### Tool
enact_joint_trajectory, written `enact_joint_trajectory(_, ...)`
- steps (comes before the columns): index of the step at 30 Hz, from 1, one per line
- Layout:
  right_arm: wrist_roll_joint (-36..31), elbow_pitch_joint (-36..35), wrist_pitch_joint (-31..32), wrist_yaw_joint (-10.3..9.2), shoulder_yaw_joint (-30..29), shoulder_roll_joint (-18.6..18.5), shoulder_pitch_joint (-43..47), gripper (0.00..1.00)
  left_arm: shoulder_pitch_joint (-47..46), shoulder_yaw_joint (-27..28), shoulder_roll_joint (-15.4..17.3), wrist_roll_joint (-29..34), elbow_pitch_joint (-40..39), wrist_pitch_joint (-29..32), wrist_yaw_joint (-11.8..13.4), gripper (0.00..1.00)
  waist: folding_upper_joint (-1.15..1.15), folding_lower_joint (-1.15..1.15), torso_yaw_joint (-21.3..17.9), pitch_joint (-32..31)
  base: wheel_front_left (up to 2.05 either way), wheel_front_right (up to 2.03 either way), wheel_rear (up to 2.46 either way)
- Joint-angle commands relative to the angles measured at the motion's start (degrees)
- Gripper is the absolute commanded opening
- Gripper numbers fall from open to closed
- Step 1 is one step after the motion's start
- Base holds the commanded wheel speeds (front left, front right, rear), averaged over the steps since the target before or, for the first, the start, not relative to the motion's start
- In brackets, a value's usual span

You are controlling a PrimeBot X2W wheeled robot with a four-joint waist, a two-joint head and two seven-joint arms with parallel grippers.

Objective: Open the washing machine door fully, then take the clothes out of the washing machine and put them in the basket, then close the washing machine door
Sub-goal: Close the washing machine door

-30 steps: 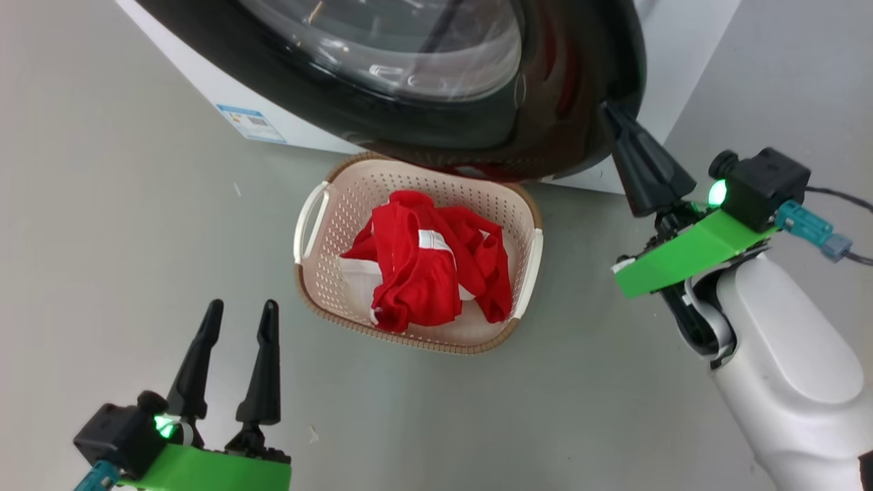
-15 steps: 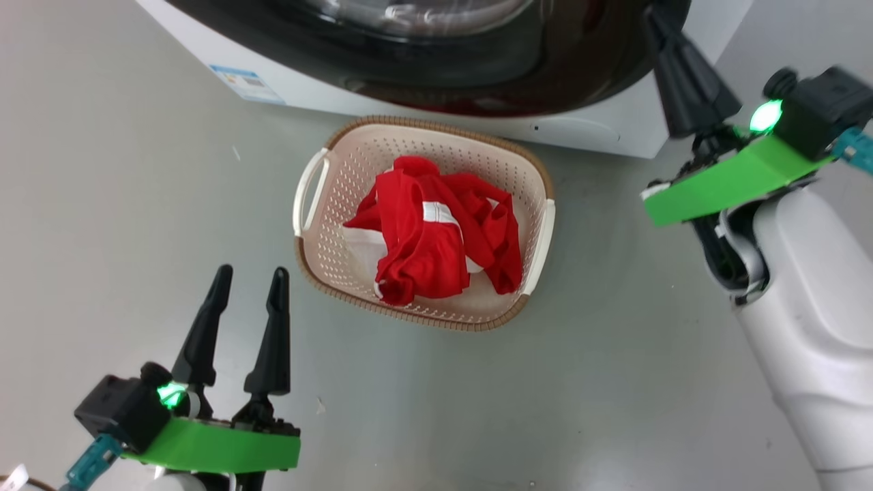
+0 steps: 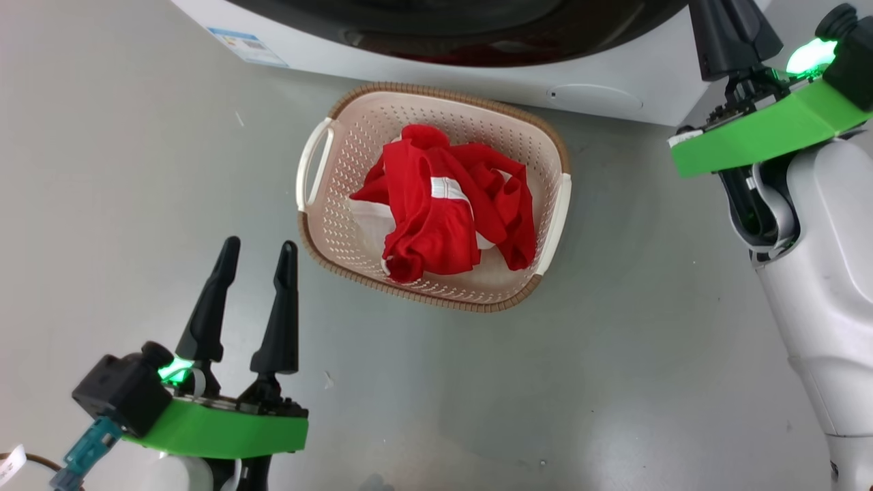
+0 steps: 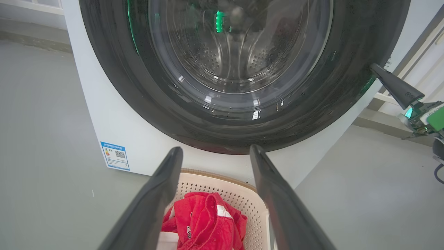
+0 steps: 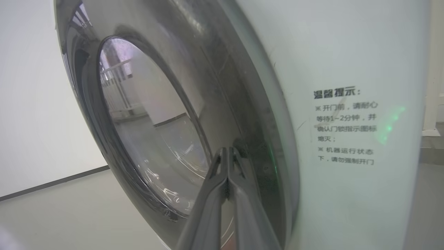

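The red clothes (image 3: 443,204) already lie in the basket (image 3: 334,225) before the washing machine (image 4: 104,121), and the washing machine door (image 4: 138,104) looks swung against its front, with the clenched right gripper (image 5: 227,152) at its black rim and the left gripper (image 3: 260,247) spread and empty, so seemingly only latching remains.

The grey floor (image 3: 136,204) is smooth and faintly glossy, with soft reflections. A small white scrap (image 3: 329,380) lies on it low in the head view, and a thinner white fleck (image 3: 239,118) lies at upper left. In the right wrist view, a plain white wall (image 5: 31,104) meets the floor along a dark skirting strip (image 5: 55,183). In the left wrist view, white frame members (image 4: 428,66) stand at the right edge; what they belong to cannot be told.
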Motion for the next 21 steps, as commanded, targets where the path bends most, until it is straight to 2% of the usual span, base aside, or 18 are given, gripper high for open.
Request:
enact_joint_trajectory(1, 0.0, -1.3, -0.3, -0.5, -0.5, 0.6, -1.8, 0.0, -0.4, 1.8, 0.8, -0.3, -1.7, -0.7, -0.3, 1.0, 0.0, 0.0, 0.0, 0.4, 0.0, 0.0, 0.0)
enact_joint_trajectory(18, 0.2, -1.3, -0.3, -0.5, 1.7, 1.1, 1.7, 0.0, 0.3, 1.9, 0.8, 1.2, -0.6, -0.7, -0.3, 1.0, 0.0, 0.0, -1.6, -3.0, 0.0, 0.0, 0.0)
enact_joint_trajectory(19, 0.2, -1.3, -0.3, -0.5, 1.9, 1.1, 2.4, 0.04, 0.5, 1.8, 0.8, 1.7, -0.4, -0.7, -0.3, 1.0, 0.0, 0.0, -1.7, -3.5, 0.0, 0.0, 0.0)
enact_joint_trajectory(21, 0.3, -1.3, -0.3, -0.5, 2.4, 1.2, 4.0, 0.26, 0.9, 2.0, 0.8, 2.4, -0.2, -0.7, -0.3, 1.0, 0.0, 0.0, -2.1, -4.6, 0.0, 0.0, 0.0)
